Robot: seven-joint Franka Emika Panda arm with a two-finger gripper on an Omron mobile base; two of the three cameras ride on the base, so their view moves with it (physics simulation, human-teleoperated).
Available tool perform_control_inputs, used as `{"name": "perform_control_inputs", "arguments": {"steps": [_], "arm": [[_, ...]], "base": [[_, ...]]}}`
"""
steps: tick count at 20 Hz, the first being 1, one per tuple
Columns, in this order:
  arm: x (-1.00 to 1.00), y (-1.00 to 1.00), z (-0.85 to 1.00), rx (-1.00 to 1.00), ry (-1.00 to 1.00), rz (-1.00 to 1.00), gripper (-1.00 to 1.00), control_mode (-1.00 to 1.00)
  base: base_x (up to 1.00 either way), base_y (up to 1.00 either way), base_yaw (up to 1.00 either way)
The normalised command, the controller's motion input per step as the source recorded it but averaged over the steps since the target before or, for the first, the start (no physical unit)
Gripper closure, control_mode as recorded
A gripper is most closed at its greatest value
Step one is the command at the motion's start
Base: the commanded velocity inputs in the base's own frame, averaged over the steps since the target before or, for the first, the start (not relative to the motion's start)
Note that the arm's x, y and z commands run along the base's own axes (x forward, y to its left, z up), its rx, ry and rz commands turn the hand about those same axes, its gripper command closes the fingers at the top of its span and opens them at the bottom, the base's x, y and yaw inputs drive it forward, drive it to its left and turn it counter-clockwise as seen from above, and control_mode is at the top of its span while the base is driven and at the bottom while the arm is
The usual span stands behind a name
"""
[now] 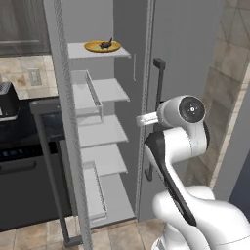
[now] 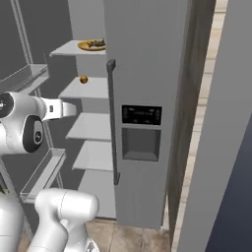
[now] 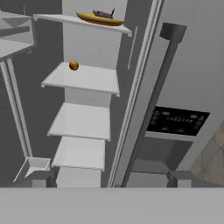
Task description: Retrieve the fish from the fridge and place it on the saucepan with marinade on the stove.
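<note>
white arm [image 1: 180, 141] stands before the fridge [image 2: 147, 98], whose left door hangs open to bare its shelves, jaws spread wide and empty, while the fish [image 1: 105, 45] lies on a yellow plate [image 1: 93, 47] on the top shelf [image 1: 80, 51], well above.

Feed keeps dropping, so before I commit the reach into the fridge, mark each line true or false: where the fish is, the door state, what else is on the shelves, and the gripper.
1. The fish lies on a yellow plate on the top shelf. True.
2. The left fridge door is closed. False: it stands open, shelves exposed.
3. A small orange-brown ball sits on the shelf below the plate. True.
4. The gripper is shut on the fish. False: it is open, holding nothing.
5. The right fridge door carries a dispenser panel. True.
</note>
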Motion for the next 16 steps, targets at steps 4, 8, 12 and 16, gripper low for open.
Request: {"name": "perform_control_inputs", "arguments": {"steps": [4,8,12,16], "arm": [[0.00,0.00,0.00,0.00,0.00,0.00,-1.00,1.00],[0.00,0.00,0.00,0.00,0.00,0.00,-1.00,1.00],[0.00,0.00,0.00,0.00,0.00,0.00,-1.00,1.00],[0.00,0.00,0.00,0.00,0.00,0.00,-1.00,1.00]], "base": [[0.51,0.16,-0.01],[0.75,0.07,0.00],[0.91,0.20,0.00],[0.81,0.39,0.00]]}}
